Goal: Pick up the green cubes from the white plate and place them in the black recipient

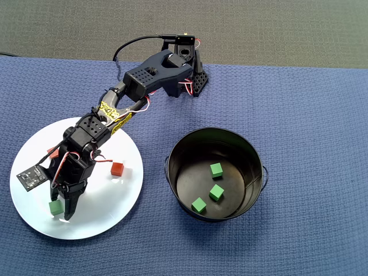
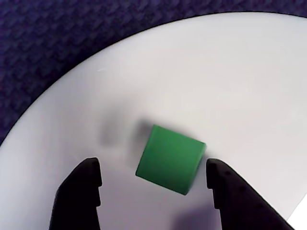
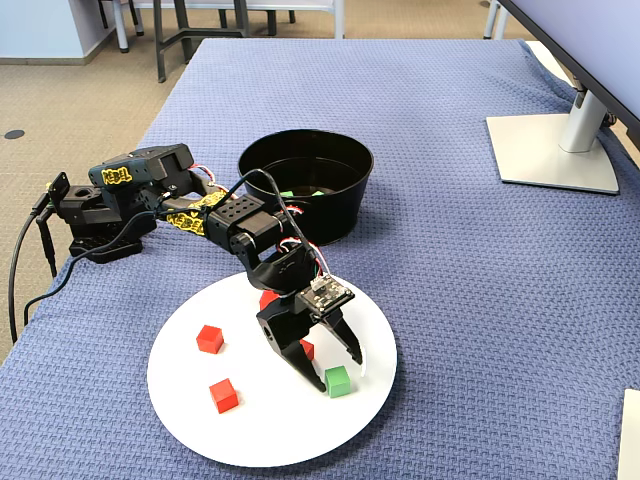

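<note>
Blue cloth [image 3: 480, 250] covers table. White plate [image 1: 109, 213] left in overhead view, black recipient [image 1: 253, 155] right, three green cubes [image 1: 216, 192] inside. Gripper [image 2: 153, 179] partly open, straddling fourth green cube [image 2: 170, 158] on plate, gripping nothing. Legible writing on arm: REBEL.

Bright, even indoor light in all views; overhead & fixed views sharp, no visible edge distortion. White plate [image 1: 115, 201] glares a bit, w/ specular spots beside a red cube [image 1: 117, 168]. Wrist view is soft: green cube [image 2: 170, 158] throws a faint blurred shadow leftward, black fingertips [image 2: 81, 184] out of focus.
</note>
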Available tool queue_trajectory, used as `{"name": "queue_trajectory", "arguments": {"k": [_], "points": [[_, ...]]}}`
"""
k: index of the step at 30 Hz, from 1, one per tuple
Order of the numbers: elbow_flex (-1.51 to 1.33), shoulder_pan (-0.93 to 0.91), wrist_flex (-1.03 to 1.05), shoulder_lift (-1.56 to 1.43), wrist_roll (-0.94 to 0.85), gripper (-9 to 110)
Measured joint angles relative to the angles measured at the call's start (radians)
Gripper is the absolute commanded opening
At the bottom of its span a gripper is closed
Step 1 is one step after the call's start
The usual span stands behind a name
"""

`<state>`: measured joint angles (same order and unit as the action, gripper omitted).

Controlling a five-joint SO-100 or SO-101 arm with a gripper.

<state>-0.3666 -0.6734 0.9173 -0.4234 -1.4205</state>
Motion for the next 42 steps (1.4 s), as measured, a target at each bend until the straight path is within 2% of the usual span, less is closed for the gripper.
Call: {"name": "queue_trajectory", "arguments": {"k": [9, 42], "points": [[0.000, 0.003, -0.025, 0.023, -0.008, 19], [-0.006, 0.003, -0.037, 0.023, -0.009, 0]]}}
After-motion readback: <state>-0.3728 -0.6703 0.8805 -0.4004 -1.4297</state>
